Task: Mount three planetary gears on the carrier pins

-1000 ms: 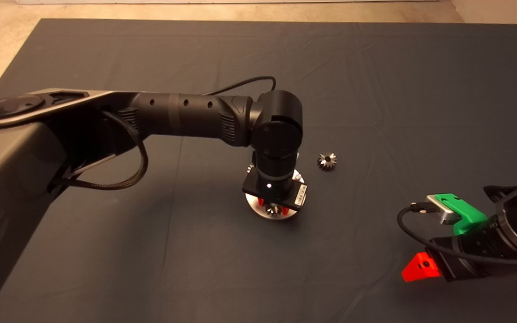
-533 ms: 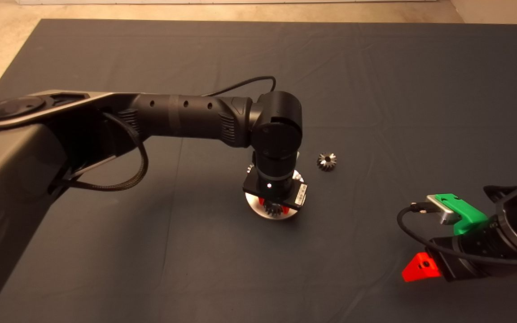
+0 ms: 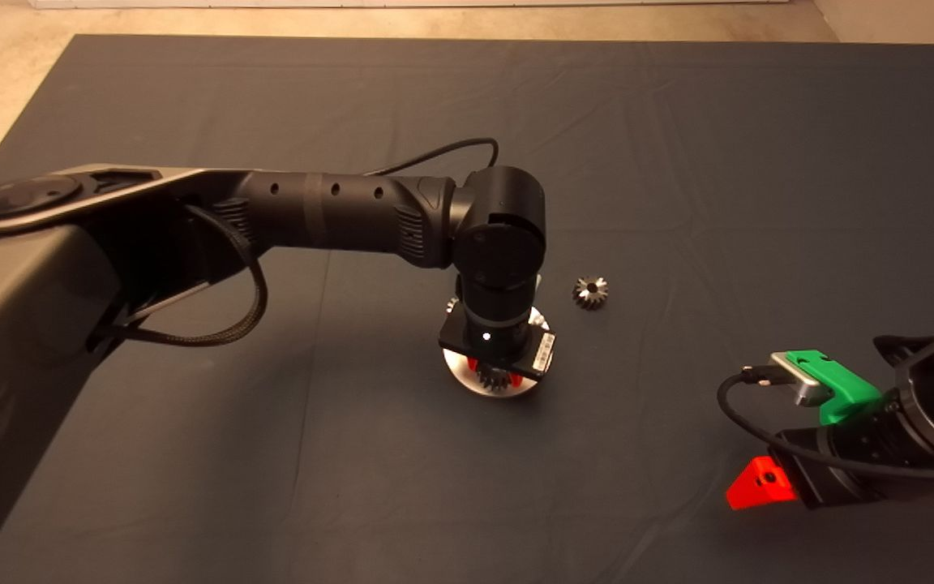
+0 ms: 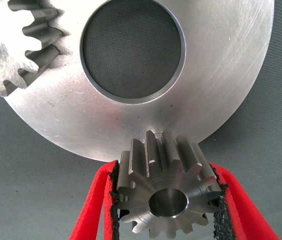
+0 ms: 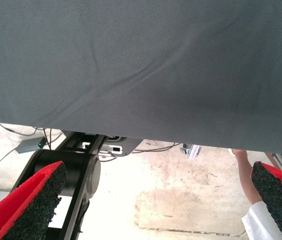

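Note:
My left gripper [image 3: 495, 375] hangs straight down over the near edge of the flat silver disc [image 3: 467, 380] in the middle of the mat. It is shut on a small toothed planetary gear [image 4: 167, 200], whose teeth sit between the red fingers [image 4: 93, 210]. The gear is at the disc's rim [image 4: 221, 90], beside the large centre hole. A second gear [image 4: 11, 45] lies on the disc across that hole. I see a bare carrier pin at the disc's right side. A third gear [image 3: 590, 292] lies loose on the mat, right of the disc. My right gripper [image 3: 759, 483] waits open at the lower right.
The dark mat [image 3: 678, 162] spreads wide around the disc. The right wrist view looks past the mat's edge to the floor, where a black stand [image 5: 76, 180] and a person's hand [image 5: 246, 180] show.
The left arm has sunk very slightly over the disc with the gear still held. The loose gear and the right arm have not moved.

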